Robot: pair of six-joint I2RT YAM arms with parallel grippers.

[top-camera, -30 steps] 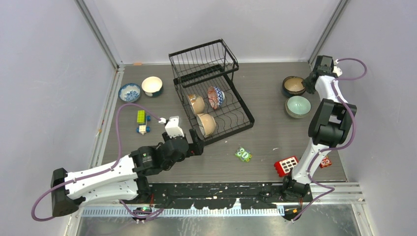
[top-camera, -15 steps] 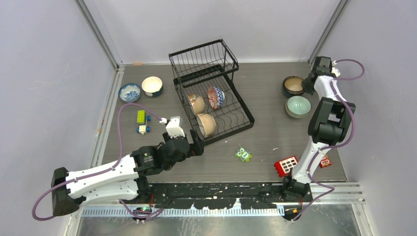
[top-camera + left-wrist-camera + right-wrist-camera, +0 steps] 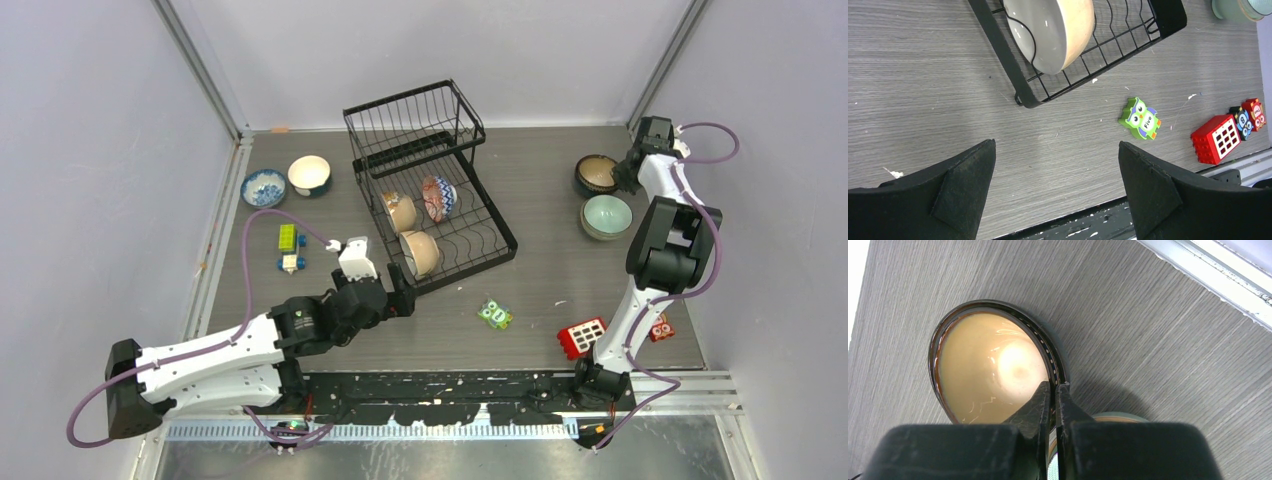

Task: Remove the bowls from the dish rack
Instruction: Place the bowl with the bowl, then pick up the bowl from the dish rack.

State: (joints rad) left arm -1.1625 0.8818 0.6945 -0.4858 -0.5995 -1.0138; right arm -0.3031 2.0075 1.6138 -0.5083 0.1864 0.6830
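Note:
The black wire dish rack (image 3: 497, 232) stands at mid-table with three bowls on edge in its lower tray: a cream one (image 3: 400, 212), a reddish patterned one (image 3: 438, 197) and a tan one (image 3: 420, 252). On the table stand a blue-patterned bowl (image 3: 264, 187) and a cream-lined bowl (image 3: 309, 175) at the left, and a dark bowl (image 3: 597, 172) and a mint bowl (image 3: 607, 215) at the right. My right gripper (image 3: 1054, 385) is shut, its tips over the dark bowl's (image 3: 993, 365) near rim, with the rim pinched between them. My left gripper (image 3: 1056, 144) is open and empty, just short of the rack's near corner (image 3: 1003, 55) and the tan bowl (image 3: 1058, 30).
A green owl block (image 3: 494, 314) lies in front of the rack, and a red block (image 3: 581, 337) and small toy figures (image 3: 661, 329) sit near the right arm's base. Small blocks (image 3: 288, 247) lie left of the rack. The enclosure walls stand close behind the right gripper.
The right gripper's jaws have closed and its wrist has barely moved. The left arm has barely moved.

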